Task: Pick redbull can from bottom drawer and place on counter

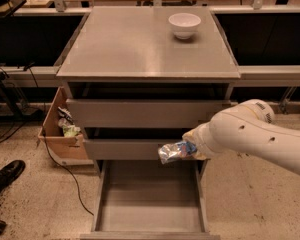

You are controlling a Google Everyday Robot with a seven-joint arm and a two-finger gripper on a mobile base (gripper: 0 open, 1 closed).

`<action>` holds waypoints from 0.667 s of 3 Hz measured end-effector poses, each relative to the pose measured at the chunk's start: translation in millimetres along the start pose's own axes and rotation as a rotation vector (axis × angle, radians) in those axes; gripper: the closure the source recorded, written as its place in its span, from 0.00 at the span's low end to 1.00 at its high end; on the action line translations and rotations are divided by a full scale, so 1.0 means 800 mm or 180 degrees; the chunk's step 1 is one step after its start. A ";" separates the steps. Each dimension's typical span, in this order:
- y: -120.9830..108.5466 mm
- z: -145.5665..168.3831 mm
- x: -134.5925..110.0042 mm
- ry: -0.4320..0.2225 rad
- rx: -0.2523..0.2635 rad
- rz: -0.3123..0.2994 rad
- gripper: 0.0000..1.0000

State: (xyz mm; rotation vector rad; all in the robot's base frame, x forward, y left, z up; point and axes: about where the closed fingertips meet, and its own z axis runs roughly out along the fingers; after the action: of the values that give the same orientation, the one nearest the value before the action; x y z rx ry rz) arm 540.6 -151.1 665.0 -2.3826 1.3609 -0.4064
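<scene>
- Camera view: a grey cabinet of three drawers stands in the middle, seen from the front and from above; its worktop [135,49] is a flat grey square with a faint sheen.
- A white bowl [184,24] sits upright on the worktop, near the back right corner.
- The bottom drawer [150,209] is pulled out towards the camera; its grey floor and low side walls show (its front edge runs along the lower border of the frame).
- The top drawer [140,113] and the middle drawer [122,149] are pushed in, each with a dark gap above its front.
- A white arm [255,134] comes in from the right edge, at about the height of the middle drawer; the end effector [189,147] at its tip is in front of the right part of that drawer's front.
- The end effector is clenched on the can [171,152]; the arm's wrist and the can hide most of it.
- The can is in the air, lying roughly on its side; its silver end points left and a blue patch sits next to the end effector.
- The can hangs over the rear right part of the bottom drawer, touching neither that drawer nor the worktop, which is well above it.
- A cardboard box [60,136] with scraps inside stands on the speckled floor just beside the cabinet's left side; a dark cable [65,169] runs past it; a black shoe [5,176] shows at the left edge.
</scene>
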 end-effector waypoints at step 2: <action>-0.111 -0.102 0.009 0.0275 0.0327 -0.0150 1.00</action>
State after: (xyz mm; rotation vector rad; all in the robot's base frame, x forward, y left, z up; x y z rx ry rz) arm 577.3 -130.0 778.3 -2.3408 1.2896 -0.5844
